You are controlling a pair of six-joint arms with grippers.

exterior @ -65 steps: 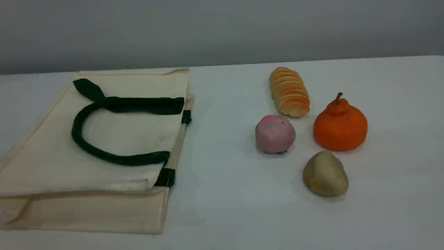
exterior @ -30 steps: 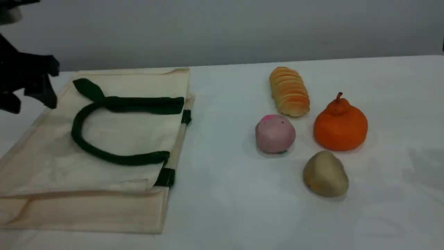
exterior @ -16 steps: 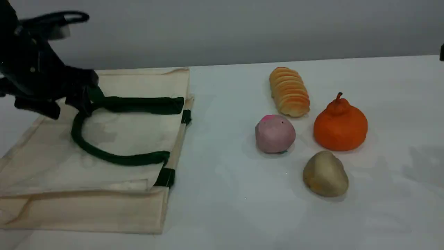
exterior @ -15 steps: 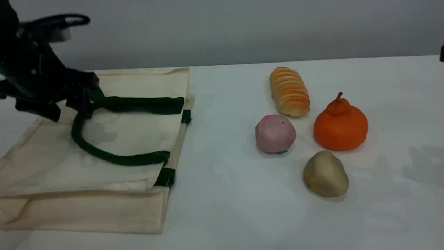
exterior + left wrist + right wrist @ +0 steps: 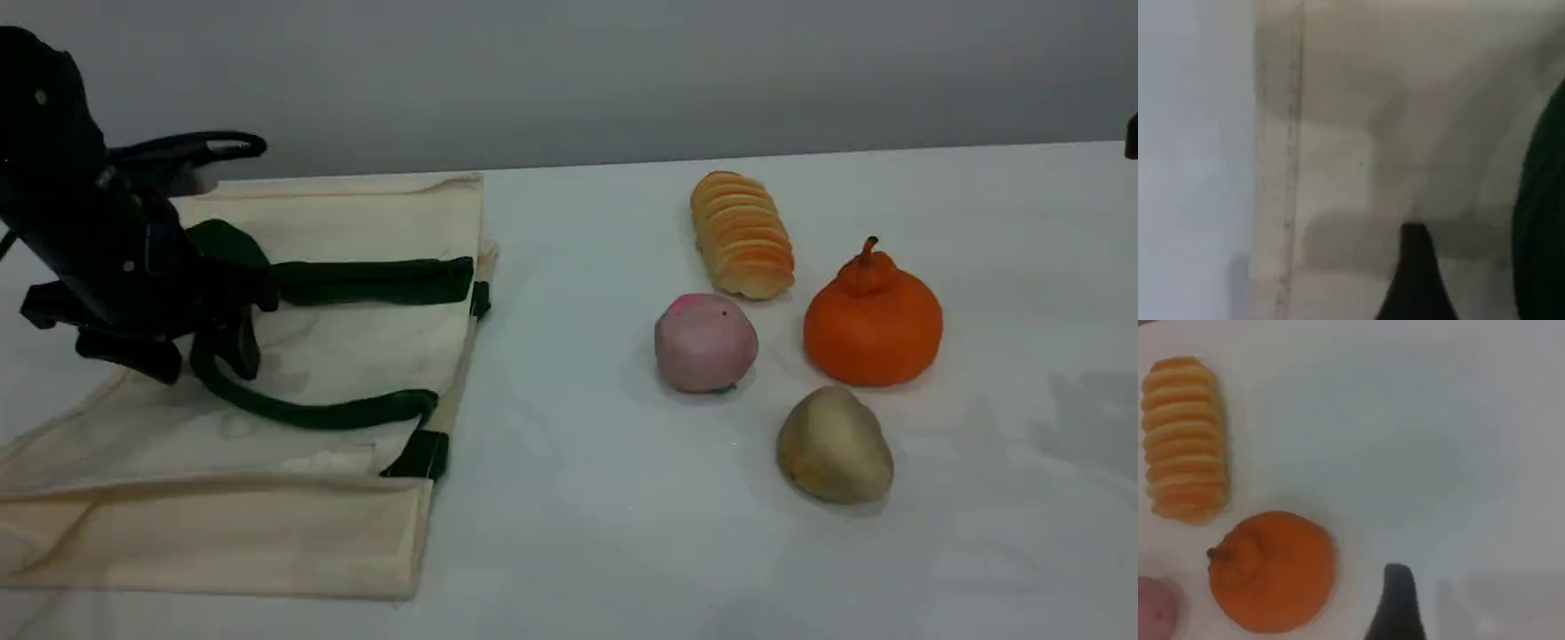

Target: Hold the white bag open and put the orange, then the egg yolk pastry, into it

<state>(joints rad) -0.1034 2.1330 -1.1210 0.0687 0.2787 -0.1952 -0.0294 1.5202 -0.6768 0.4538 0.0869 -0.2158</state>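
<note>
The white bag point(image 5: 356, 213) lies flat at the left of the table, its green handle point(image 5: 302, 413) looped on top. My left gripper point(image 5: 182, 351) hangs open over the loop's left bend, one finger on each side of the strap. In the left wrist view a dark fingertip point(image 5: 1415, 280) sits low over the canvas point(image 5: 1405, 100) beside the handle point(image 5: 1541, 220). The orange point(image 5: 873, 320) and the egg yolk pastry point(image 5: 834, 446) rest at the right. In the right wrist view one fingertip point(image 5: 1398, 603) of the right gripper hovers right of the orange point(image 5: 1271, 570), holding nothing.
A ridged bread loaf point(image 5: 741, 233) lies behind the orange, and a pink-mauve ball point(image 5: 706, 343) sits to its left. A dark sliver of my right arm point(image 5: 1133, 135) shows at the scene's right edge. The table's far edge meets a grey wall.
My left arm has come in from the upper left and dropped onto the bag's handle. The top strap has shifted slightly. The right arm's sliver stays put.
</note>
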